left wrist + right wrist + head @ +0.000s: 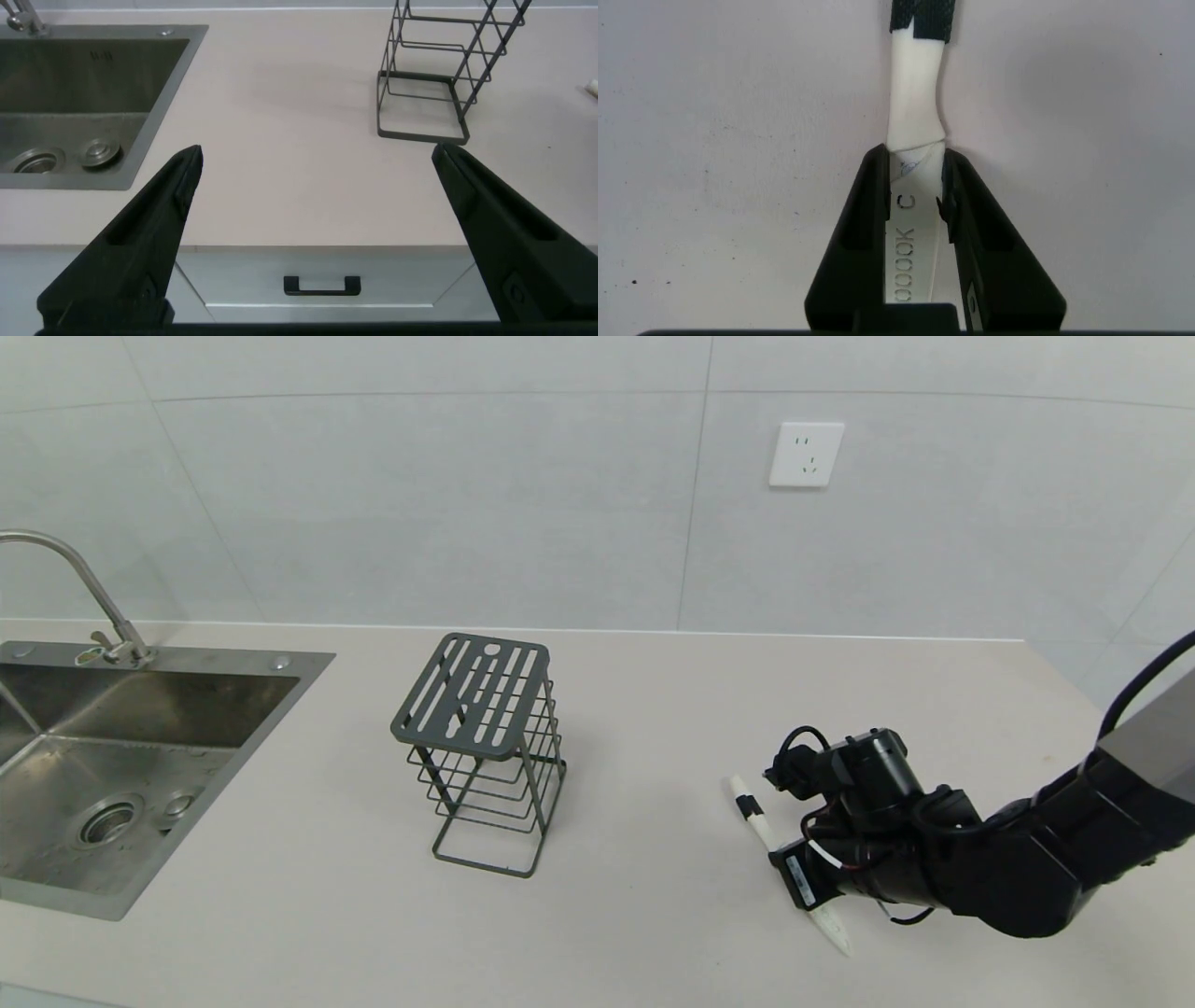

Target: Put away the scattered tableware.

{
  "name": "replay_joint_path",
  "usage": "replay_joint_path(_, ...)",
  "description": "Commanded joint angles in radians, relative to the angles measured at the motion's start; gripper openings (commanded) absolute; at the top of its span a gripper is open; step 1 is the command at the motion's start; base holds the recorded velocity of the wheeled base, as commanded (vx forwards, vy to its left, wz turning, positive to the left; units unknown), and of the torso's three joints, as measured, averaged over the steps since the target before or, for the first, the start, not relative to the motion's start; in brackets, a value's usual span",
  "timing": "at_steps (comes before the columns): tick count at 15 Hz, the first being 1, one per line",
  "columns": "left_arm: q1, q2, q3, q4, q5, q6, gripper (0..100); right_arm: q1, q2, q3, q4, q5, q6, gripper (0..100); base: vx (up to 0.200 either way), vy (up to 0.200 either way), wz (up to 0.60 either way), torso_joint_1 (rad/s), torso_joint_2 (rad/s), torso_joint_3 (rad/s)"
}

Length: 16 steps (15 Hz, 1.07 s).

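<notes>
**Right arm.** The right gripper (913, 159) has its fingers narrowed onto the white knife (761, 826), one on each side of it. The knife lies flat on the countertop (653, 709), to the right of the wire rack (481, 747).

**Left arm.** The left gripper (318, 159) hangs above the counter's front edge with its fingers spread wide.

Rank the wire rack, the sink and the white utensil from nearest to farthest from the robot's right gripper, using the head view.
1. The white utensil, clamped in the right gripper, on the right side of the counter.
2. The wire rack, mid-counter, to the gripper's left.
3. The sink, at the far left end.
</notes>
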Motion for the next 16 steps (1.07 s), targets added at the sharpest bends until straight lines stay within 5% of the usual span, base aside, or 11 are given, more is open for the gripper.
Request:
replay_joint_path(1,0.001,0.001,0.000,-0.001,0.000,-0.003,100,0.001,-0.004,0.000,0.005,0.000,-0.001,0,0.000,0.000,0.00,0.000,0.00,0.000)
replay_joint_path(16,0.001,0.001,0.000,-0.004,0.002,-0.006,100,0.022,-0.162,0.092,-0.124,0.003,-0.005,0,0.000,0.000,0.00,0.000,0.00,0.000)
